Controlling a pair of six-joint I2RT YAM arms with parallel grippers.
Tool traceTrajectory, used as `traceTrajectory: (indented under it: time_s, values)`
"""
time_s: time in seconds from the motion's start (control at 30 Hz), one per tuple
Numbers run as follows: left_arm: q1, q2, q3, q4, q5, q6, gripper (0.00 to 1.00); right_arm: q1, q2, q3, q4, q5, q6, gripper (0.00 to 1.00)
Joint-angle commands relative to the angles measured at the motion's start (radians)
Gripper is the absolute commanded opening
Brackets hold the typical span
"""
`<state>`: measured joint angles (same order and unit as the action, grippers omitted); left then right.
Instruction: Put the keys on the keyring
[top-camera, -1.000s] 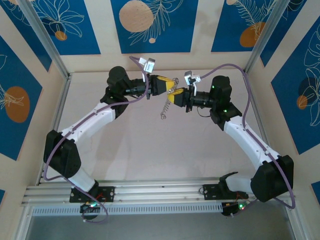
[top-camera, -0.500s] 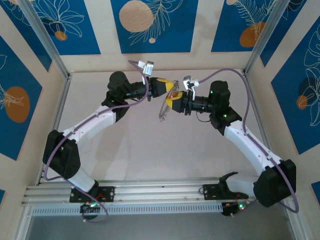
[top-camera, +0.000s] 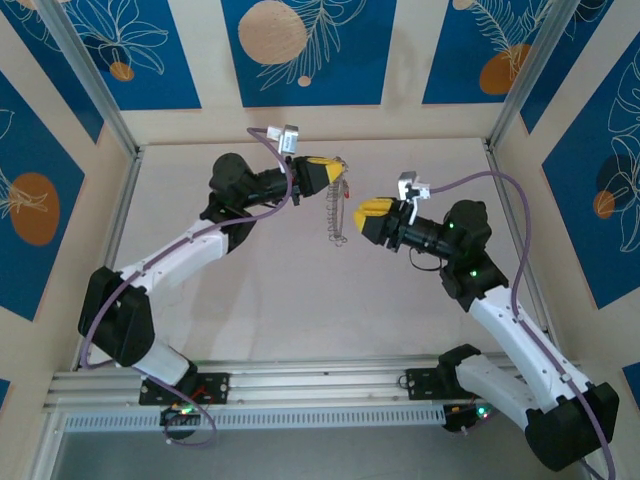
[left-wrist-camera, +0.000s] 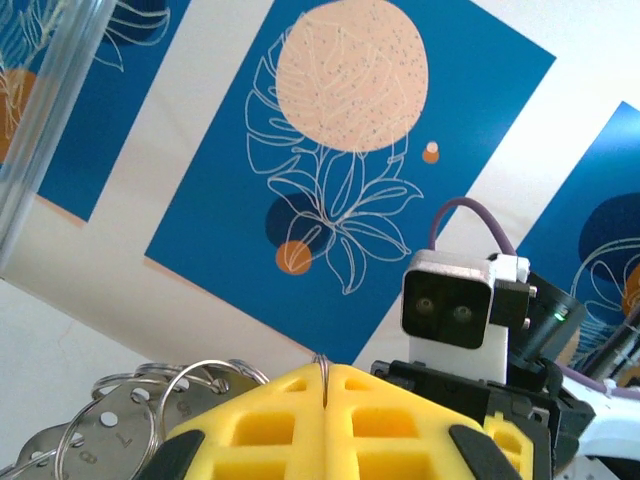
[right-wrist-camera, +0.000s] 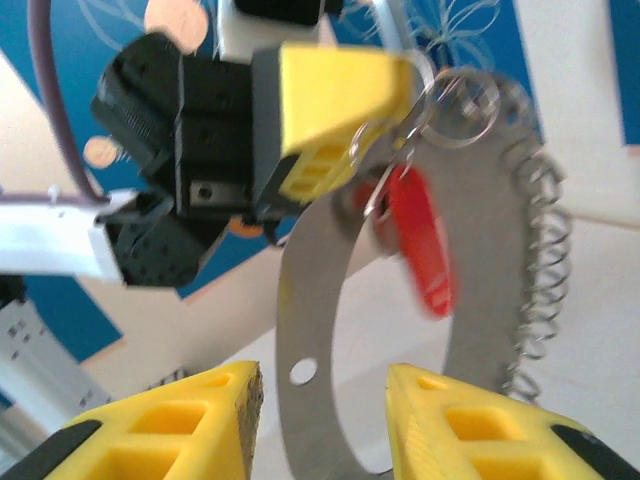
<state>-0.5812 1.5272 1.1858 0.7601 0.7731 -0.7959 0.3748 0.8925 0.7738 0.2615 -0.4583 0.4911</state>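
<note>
Left claw (top-camera: 338, 172): clamped together on the top of the keyring (top-camera: 337, 215), which hangs clear above the tabletop (top-camera: 250, 280). Key (right-wrist-camera: 420, 240): red, dangling from a small wire loop beside that grip, seemingly threaded. Right claw (top-camera: 361, 213): fingers apart, empty, just beside the ring. Judgement: threading looks near complete. The next move calls for confirming the key sits fully on. Writing: stamped discs (left-wrist-camera: 110, 430), one letter resembling T.
</note>
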Motion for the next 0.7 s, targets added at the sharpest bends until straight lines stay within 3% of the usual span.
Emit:
traceTrajectory:
  time_s: [0.0,0.67]
  values:
    - [-0.017,-0.045,-0.023,0.107,-0.075,-0.036,0.0,-0.01,0.008,0.024,0.105,0.139,0.111,0.39]
    - [-0.046,-0.02,-0.063,0.222,-0.105,-0.118,0.0,-0.05,0.248,0.14,0.416,0.084,0.387,0.35]
